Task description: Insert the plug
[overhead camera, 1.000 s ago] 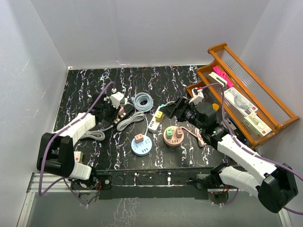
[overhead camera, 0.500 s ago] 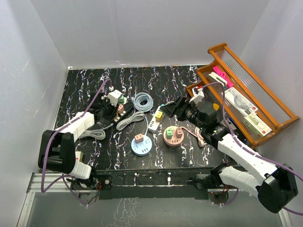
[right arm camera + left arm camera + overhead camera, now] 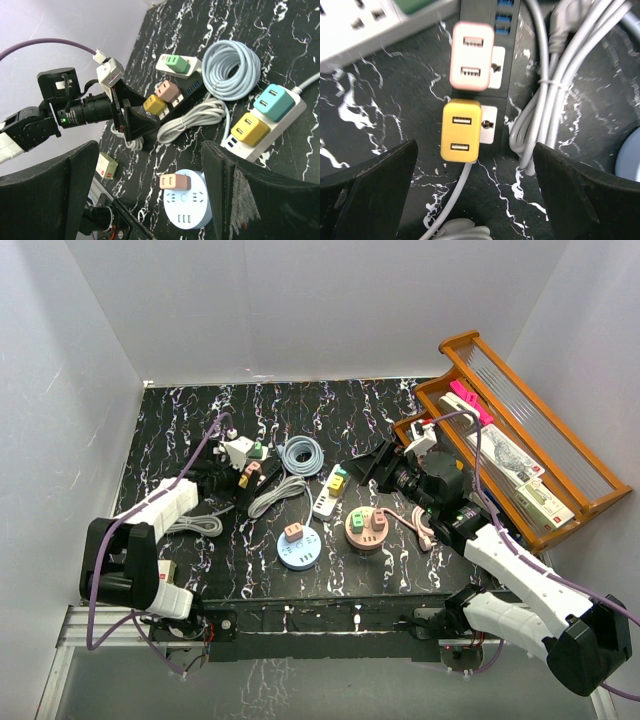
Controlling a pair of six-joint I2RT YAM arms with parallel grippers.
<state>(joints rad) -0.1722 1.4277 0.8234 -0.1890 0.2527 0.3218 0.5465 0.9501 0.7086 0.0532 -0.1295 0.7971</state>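
Observation:
A yellow plug [image 3: 461, 137] with two USB ports sits in the black power strip [image 3: 500, 65], just below a pink plug [image 3: 471, 55]. My left gripper [image 3: 475, 197] hovers over it, open, with its fingers [image 3: 370, 187] wide on either side and touching nothing. From above, the left gripper [image 3: 232, 476] is at the strip's left end by the yellow plug [image 3: 244, 479]. My right gripper [image 3: 375, 468] hangs open above the white power strip [image 3: 326, 498] and holds nothing. In the right wrist view, the yellow plug [image 3: 155, 104] shows in front of the left arm.
A coiled grey cable [image 3: 300, 454] and a tied cable bundle [image 3: 555, 75] lie beside the black strip. A blue round socket [image 3: 298, 550] and a pink round socket [image 3: 366, 530] carry plugs. A wooden rack [image 3: 520, 440] stands at the right. A small cream box [image 3: 106, 165] is near the front left.
My left gripper stayed nearly in place over the black strip, then its jaws went from shut to wide open, leaving the yellow plug in the strip. The right arm barely moved.

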